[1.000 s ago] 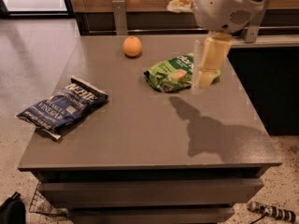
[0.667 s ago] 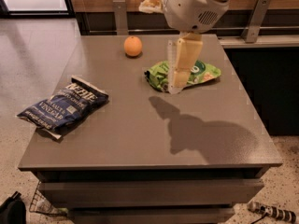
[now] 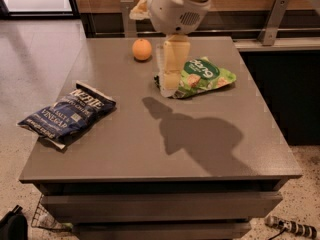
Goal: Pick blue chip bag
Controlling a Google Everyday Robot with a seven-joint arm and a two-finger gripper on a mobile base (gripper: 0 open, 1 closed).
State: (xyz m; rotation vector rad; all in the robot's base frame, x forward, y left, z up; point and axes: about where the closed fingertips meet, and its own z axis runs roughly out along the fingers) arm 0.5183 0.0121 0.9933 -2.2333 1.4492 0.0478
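The blue chip bag (image 3: 68, 115) lies flat near the left edge of the grey table (image 3: 150, 149), dark navy with white lettering. My gripper (image 3: 170, 81) hangs from the white arm above the table's middle-back, in front of the left end of the green snack bag (image 3: 202, 77). It holds nothing and is well to the right of the blue bag.
An orange (image 3: 142, 49) sits at the back of the table, left of the gripper. A metal rail with posts (image 3: 272, 19) runs behind the table. Cables and a wire basket (image 3: 45, 219) lie on the floor below.
The arm and gripper have moved left across the table, from over the green bag's right side to its left end, closer to the blue bag. The objects have not moved.
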